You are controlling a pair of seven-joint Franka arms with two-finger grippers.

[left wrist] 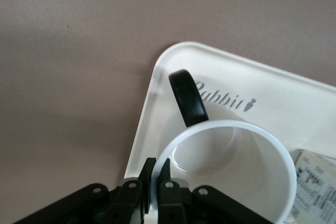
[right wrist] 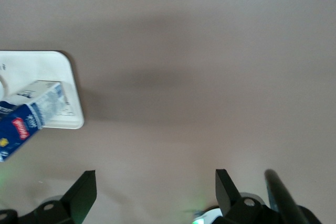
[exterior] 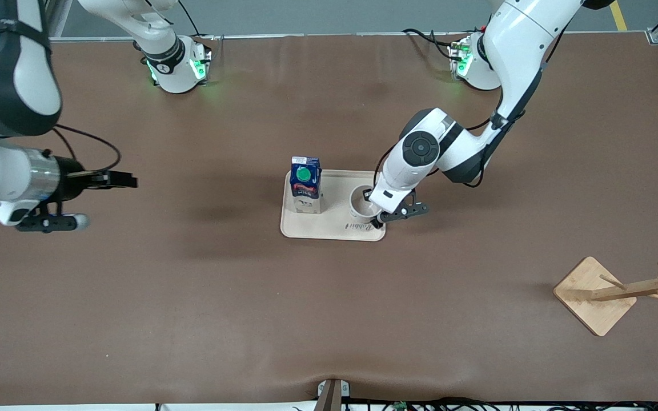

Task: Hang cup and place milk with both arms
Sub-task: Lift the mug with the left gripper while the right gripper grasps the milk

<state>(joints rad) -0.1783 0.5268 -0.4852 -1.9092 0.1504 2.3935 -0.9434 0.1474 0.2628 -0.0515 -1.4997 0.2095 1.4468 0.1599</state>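
Two task items stand on the cream rectangular plastic tray (exterior: 329, 228). The small white mug with a black loop handle (left wrist: 231, 166) is pinched at its rim by the left gripper (left wrist: 155, 190), whose fingers are pressed onto the wall, one inside and one outside. The dark-blue gable-top milk carton with a green round cap (exterior: 305, 184) stands upright beside the mug, toward the right arm's end. The right gripper (right wrist: 152, 192) is moving, spread over bare brown table (exterior: 192, 297).

The cup (exterior: 361, 202) is largely hidden beneath the left gripper (exterior: 376, 216) in the front view; the milk (right wrist: 23, 119) is cut off at the right wrist view's edge.
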